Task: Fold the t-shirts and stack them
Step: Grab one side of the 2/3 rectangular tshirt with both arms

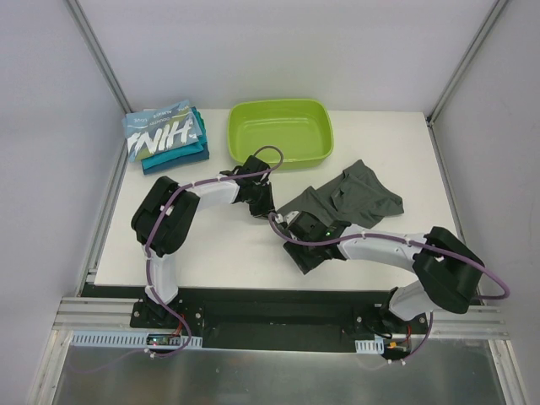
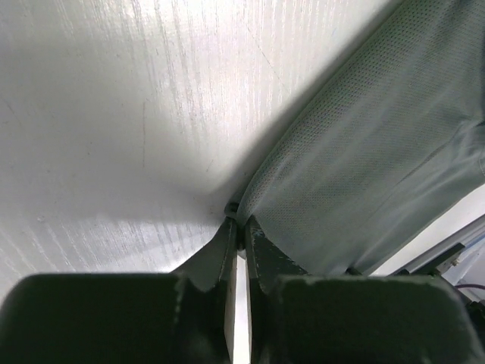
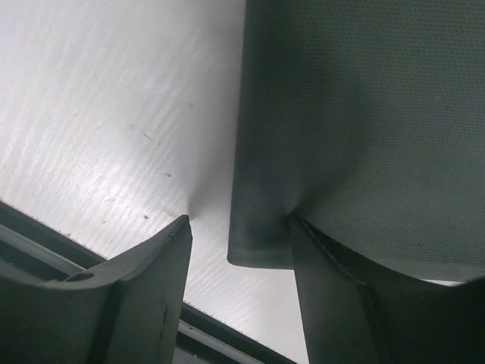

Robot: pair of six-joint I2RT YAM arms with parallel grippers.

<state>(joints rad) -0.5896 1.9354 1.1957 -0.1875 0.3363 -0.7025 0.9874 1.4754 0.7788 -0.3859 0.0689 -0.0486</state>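
Observation:
A dark grey t-shirt (image 1: 359,196) lies crumpled on the white table (image 1: 211,253), right of centre, with a strip of it running toward the near edge. My left gripper (image 1: 263,207) is at the shirt's left edge. In the left wrist view that gripper (image 2: 239,221) is shut on the hem of the grey cloth (image 2: 379,152). My right gripper (image 1: 297,238) is open at the near strip. In the right wrist view it (image 3: 239,220) stands astride a corner of the shirt (image 3: 364,114), one fingertip (image 3: 303,235) pressing on the cloth, the other on the bare table. A folded light blue t-shirt with white letters (image 1: 162,133) tops teal ones (image 1: 177,159) at the far left.
A lime-green tub (image 1: 280,132) stands at the back centre, just beyond the left arm's wrist. The table's near edge and a black rail (image 3: 45,243) lie right below the right gripper. Grey walls and metal posts close in the table's sides and back.

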